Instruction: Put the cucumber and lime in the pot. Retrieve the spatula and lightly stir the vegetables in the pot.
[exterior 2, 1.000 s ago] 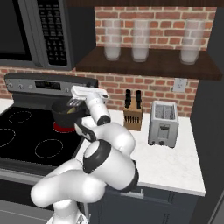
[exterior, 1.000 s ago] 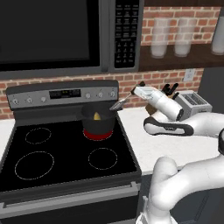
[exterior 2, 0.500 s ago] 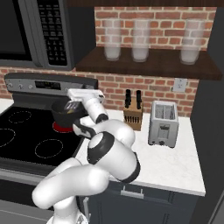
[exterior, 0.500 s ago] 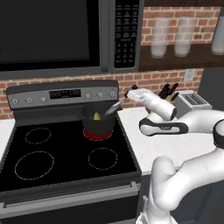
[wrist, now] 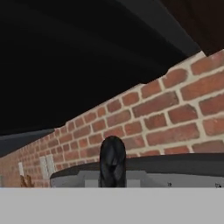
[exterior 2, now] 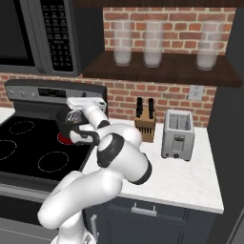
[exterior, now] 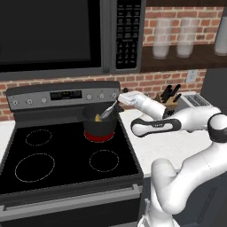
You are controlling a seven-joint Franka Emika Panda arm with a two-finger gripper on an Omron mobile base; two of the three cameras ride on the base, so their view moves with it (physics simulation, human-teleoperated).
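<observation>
The gripper (exterior: 120, 100) is clamped on the thin black handle of the spatula (exterior: 108, 111), holding it at a slant so the silver head (exterior 2: 72, 116) dips over the right rim into the pot (exterior: 99, 126). The pot sits on the far right burner of the stove (exterior: 66, 155), which glows red beneath it. Inside the pot a small patch of yellow-green (exterior: 97, 117) shows beside the spatula head; whether that is the cucumber or the lime cannot be told, and the other vegetable is hidden by the pot wall. The white arm reaches in from the right, across the counter (exterior 2: 181, 178), with the knife block (exterior 2: 145, 125) and toaster (exterior 2: 177, 134) side by side behind it. The hand view looks along the black handle toward the brick wall. The stir seems to be in hand. The main risks are that a broad sweep catches the rim and drags or tips the light pot off its burner, or that the head flicks a vegetable out over the side; the slim handle could also twist in the grip.
</observation>
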